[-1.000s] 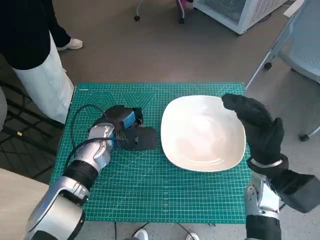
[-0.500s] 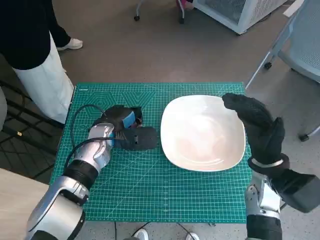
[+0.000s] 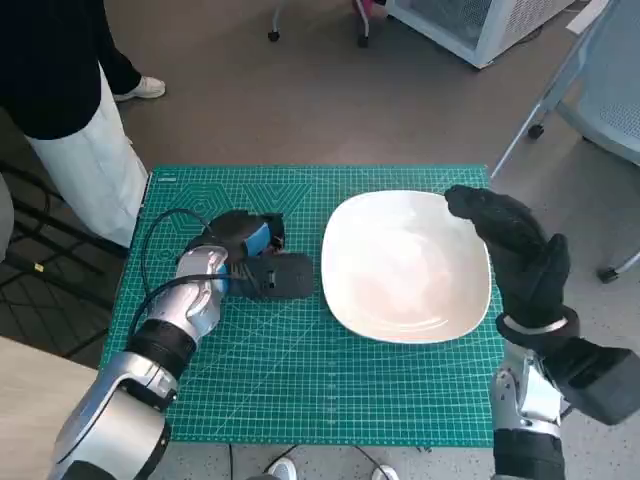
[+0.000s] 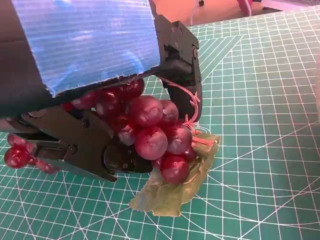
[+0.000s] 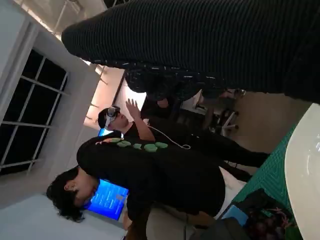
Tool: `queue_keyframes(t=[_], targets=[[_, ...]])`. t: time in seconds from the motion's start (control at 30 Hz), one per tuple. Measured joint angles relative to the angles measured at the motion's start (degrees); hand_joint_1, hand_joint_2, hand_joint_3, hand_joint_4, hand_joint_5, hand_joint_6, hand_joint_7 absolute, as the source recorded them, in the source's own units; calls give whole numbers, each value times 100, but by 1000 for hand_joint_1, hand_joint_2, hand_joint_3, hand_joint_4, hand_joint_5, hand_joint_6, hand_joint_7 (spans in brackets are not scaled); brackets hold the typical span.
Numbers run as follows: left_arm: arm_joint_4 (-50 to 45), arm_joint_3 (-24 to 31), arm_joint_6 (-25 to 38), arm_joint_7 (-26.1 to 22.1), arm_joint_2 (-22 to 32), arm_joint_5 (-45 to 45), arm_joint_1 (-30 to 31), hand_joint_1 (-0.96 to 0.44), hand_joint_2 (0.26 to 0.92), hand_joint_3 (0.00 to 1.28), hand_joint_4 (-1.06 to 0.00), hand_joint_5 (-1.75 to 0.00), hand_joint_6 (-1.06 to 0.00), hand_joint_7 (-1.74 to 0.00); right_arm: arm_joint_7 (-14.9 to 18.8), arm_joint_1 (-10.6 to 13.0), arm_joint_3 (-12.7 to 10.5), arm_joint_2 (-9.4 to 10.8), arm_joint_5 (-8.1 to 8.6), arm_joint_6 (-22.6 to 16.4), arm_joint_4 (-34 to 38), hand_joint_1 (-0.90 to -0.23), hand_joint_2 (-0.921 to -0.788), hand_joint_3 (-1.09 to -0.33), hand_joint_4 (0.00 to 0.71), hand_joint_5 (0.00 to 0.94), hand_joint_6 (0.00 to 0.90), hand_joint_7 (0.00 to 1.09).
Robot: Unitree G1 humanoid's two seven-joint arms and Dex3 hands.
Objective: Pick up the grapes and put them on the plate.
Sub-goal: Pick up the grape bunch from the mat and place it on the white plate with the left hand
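Note:
A bunch of dark red grapes [image 4: 150,137] with a green leaf [image 4: 172,192] lies on the green cutting mat [image 3: 300,390]. My left hand [image 3: 250,262] grips it, with black fingers [image 4: 85,147] curled round the berries. In the head view the hand hides the bunch. The leaf touches the mat. The white plate [image 3: 405,265] sits just to the right of that hand, with nothing on it. My gloved right hand [image 3: 515,250] is raised over the plate's right rim, fingers extended, holding nothing. The right wrist view shows the plate's rim [image 5: 306,170] and, small and far off, the grapes [image 5: 262,227].
A person in white trousers [image 3: 85,170] stands at the mat's far left corner. A chair leg [image 3: 520,130] rises beyond the far right corner. A black cable [image 3: 150,250] loops beside my left forearm. People [image 5: 150,170] show in the right wrist view.

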Motion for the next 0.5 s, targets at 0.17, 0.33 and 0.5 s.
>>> queue_keyframes(t=[0.17,0.33,0.5], targets=[[-243,7,98,-122,56,3,28,2,921,270,-486,-1397,-376,-1392,0,-1,7,0,-1,0,0,-530,-921,-625,173,0,-1,364],[-878,29,376,-393,212,26,205,2,921,275,-471,-1389,-377,-1415,0,-9,13,-1,-4,-1,1,-530,-921,-626,173,0,-1,364],[-1800,107,672,-663,442,70,398,2,921,272,-453,-1379,-402,-1420,-1,-31,20,1,-6,-2,7,-529,-921,-627,172,0,-1,363]])
